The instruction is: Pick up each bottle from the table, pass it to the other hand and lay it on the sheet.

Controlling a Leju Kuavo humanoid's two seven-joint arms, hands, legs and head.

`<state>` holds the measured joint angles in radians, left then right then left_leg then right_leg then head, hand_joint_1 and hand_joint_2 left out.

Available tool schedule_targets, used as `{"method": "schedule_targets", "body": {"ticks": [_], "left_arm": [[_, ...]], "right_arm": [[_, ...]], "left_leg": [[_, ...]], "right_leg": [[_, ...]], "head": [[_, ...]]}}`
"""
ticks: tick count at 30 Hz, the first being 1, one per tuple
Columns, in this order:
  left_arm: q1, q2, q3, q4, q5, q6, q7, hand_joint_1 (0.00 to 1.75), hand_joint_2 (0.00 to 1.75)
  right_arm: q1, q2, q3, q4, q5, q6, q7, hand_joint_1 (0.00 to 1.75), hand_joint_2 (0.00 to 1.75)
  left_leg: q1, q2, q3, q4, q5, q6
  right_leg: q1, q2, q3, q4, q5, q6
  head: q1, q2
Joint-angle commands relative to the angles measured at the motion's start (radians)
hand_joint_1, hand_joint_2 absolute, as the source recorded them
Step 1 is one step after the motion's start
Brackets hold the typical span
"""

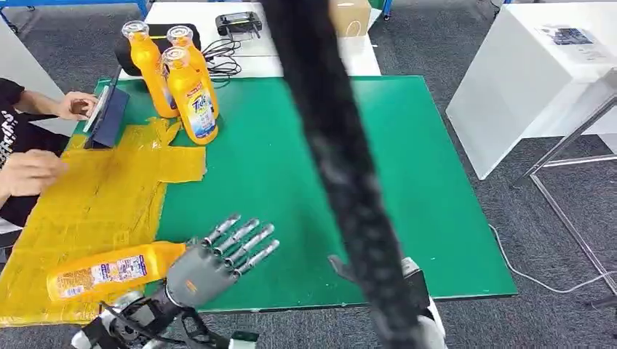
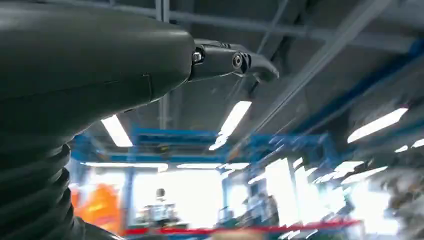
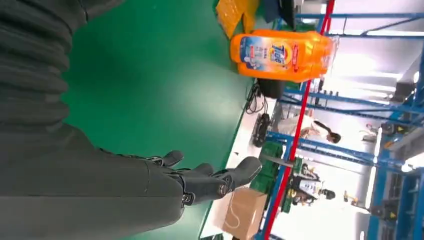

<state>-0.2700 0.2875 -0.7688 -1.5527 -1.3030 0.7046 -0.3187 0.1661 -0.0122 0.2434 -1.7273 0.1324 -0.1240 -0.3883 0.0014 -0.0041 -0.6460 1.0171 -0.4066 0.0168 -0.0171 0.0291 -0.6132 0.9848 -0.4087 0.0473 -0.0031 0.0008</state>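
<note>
One bottle (image 1: 109, 273) lies on its side on the yellow sheet (image 1: 87, 196) — one transfer judged complete. Three upright bottles (image 1: 178, 80) remain clustered at the worktop's (image 1: 305, 167) far edge. Left hand (image 1: 218, 258) hovers beside the laid bottle, fingers spread, empty; right hand (image 3: 210, 182) also empty, fingers apart.

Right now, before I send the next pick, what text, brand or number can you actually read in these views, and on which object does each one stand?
"Tide": blue label of the front standing orange plastic bottle, also legible in the right wrist view.
Smaller print on that label: too blurred to read.
Label of the lying orange bottle on the yellow sheet: too small to read.
Printed paper on the white table: unreadable.
</note>
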Motion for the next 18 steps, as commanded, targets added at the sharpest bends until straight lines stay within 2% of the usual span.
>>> {"method": "schedule_targets", "body": {"ticks": [1, 5, 7, 11, 12, 14, 15, 18], "left_arm": [[0.332, -0.301, 0.354, -0.016, 0.711, -0.237, -0.172, 0.00, 1.75], [0.357, -0.335, 0.411, 0.003, 0.921, -0.370, -0.203, 0.00, 1.75], [0.357, -0.341, 0.432, 0.005, 0.980, -0.411, -0.204, 0.00, 1.75], [0.355, -0.365, 0.485, 0.012, 1.142, -0.533, -0.169, 0.00, 1.75], [0.353, -0.367, 0.489, 0.015, 1.153, -0.540, -0.164, 0.00, 1.75], [0.352, -0.369, 0.494, 0.020, 1.158, -0.542, -0.163, 0.00, 1.75], [0.352, -0.371, 0.497, 0.022, 1.161, -0.543, -0.161, 0.00, 1.75], [0.351, -0.381, 0.513, 0.031, 1.198, -0.556, -0.156, 0.00, 1.75]], "right_arm": [[0.098, 0.035, -0.087, -0.040, 0.023, -0.010, -0.033, 0.00, 1.75], [0.109, 0.050, -0.092, -0.037, 0.064, -0.031, -0.057, 0.00, 1.75], [0.105, 0.054, -0.090, -0.034, 0.069, -0.035, -0.059, 0.00, 1.75], [0.089, 0.057, -0.070, -0.020, 0.104, -0.056, -0.075, 0.00, 1.75], [0.088, 0.056, -0.065, -0.021, 0.112, -0.061, -0.079, 0.00, 1.75], [0.088, 0.057, -0.062, -0.021, 0.113, -0.063, -0.080, 0.00, 1.75], [0.088, 0.053, -0.057, -0.020, 0.113, -0.059, -0.084, 0.00, 1.75], [0.085, 0.051, -0.050, -0.007, 0.119, -0.062, -0.094, 0.00, 1.75]], "left_leg": [[-0.002, 0.001, 0.011, -0.003, -0.004, -0.001], [0.000, -0.001, 0.006, -0.001, -0.003, -0.001], [0.000, -0.001, 0.013, -0.001, -0.006, -0.002], [0.001, -0.001, 0.006, -0.001, -0.002, -0.001], [0.001, -0.001, 0.004, -0.001, -0.001, -0.001], [0.001, 0.000, 0.010, -0.001, -0.004, -0.002], [0.001, -0.001, 0.005, -0.001, -0.001, -0.001], [0.001, -0.001, 0.010, -0.001, -0.003, -0.001]], "right_leg": [[-0.001, -0.001, 0.009, -0.002, -0.003, -0.002], [0.001, -0.002, 0.005, -0.001, -0.003, -0.002], [0.001, -0.004, 0.012, -0.001, -0.006, -0.003], [0.001, -0.002, 0.006, -0.001, -0.003, -0.002], [0.001, -0.001, 0.004, -0.001, -0.002, -0.001], [0.002, -0.003, 0.010, -0.001, -0.004, -0.003], [0.001, -0.001, 0.004, -0.001, -0.002, -0.002], [0.001, -0.003, 0.010, -0.001, -0.004, -0.003]], "head": [[-0.001, 0.000], [0.000, 0.000], [-0.001, 0.000], [0.000, 0.000], [-0.001, 0.000], [0.000, 0.000], [0.000, 0.000], [0.000, 0.000]]}}
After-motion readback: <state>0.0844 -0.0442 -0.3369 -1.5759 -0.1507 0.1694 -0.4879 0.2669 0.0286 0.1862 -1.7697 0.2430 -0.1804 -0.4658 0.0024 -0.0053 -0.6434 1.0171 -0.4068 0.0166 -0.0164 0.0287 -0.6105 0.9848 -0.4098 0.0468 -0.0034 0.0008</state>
